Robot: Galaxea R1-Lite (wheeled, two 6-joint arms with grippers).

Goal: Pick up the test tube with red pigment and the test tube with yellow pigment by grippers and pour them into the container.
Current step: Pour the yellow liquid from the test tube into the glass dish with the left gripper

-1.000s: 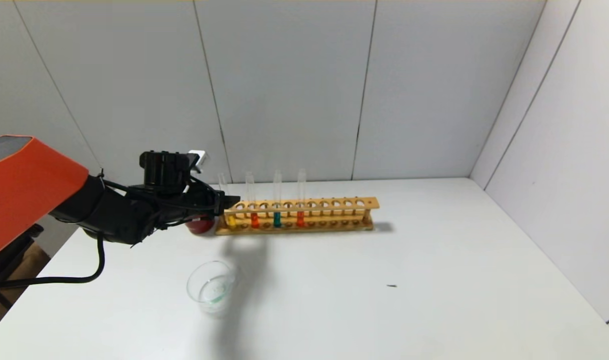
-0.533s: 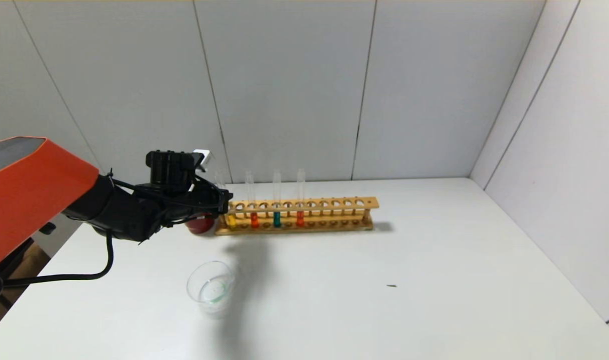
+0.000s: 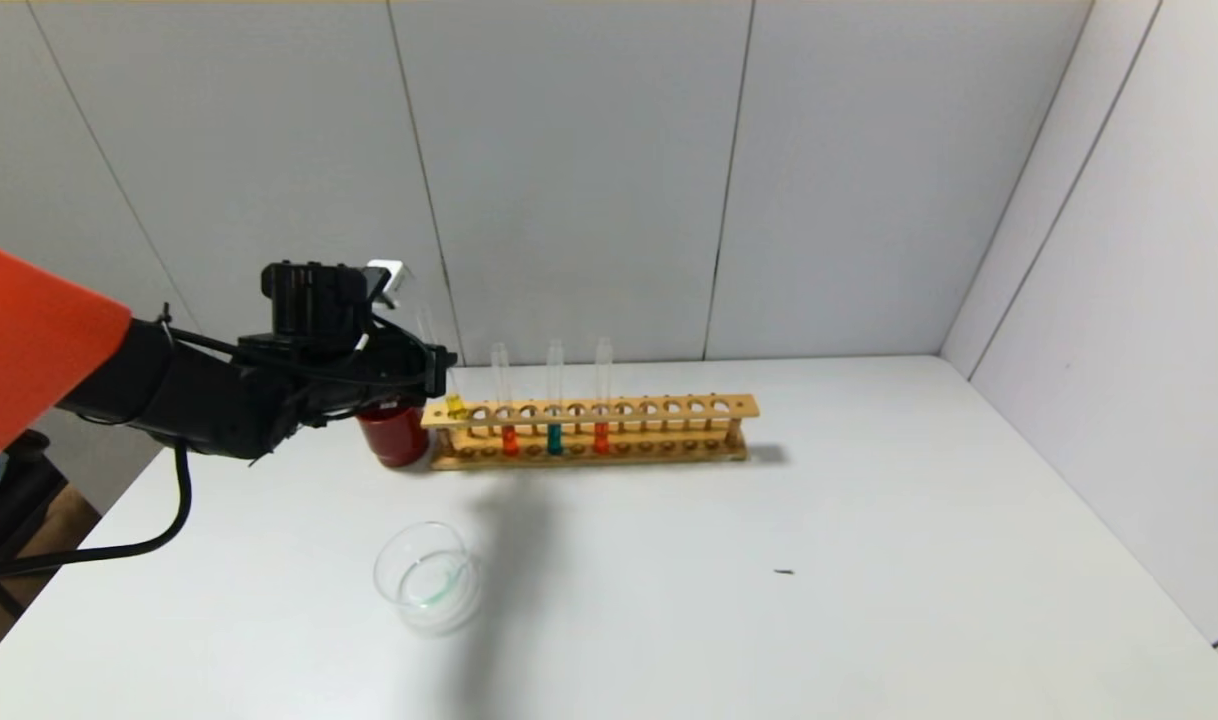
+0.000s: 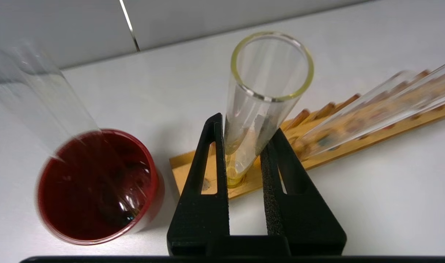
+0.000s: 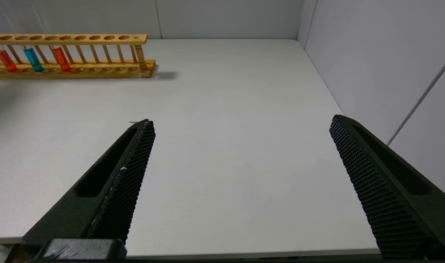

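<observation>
My left gripper [image 3: 439, 372] is shut on the test tube with yellow pigment [image 3: 453, 402] and holds it upright, its yellow bottom level with the top rail at the left end of the wooden rack [image 3: 669, 408]. In the left wrist view the fingers [image 4: 208, 171] clamp the tube [image 4: 261, 102]. Two test tubes with red pigment [image 3: 509, 440] [image 3: 601, 437] stand in the rack. The container, a clear glass dish [image 3: 427, 578], sits on the table nearer to me. My right gripper [image 5: 243, 122] is open and empty over bare table at the right.
A teal tube [image 3: 554, 438] stands between the two red ones. A dark red cup [image 3: 394, 436] sits against the rack's left end, under my left gripper. Grey walls close the back and right. A small dark speck [image 3: 784, 572] lies on the table.
My left gripper has risen and drawn back a little to the left, lifting the yellow tube out of the rack's lower holes. The red cup now shows more fully.
</observation>
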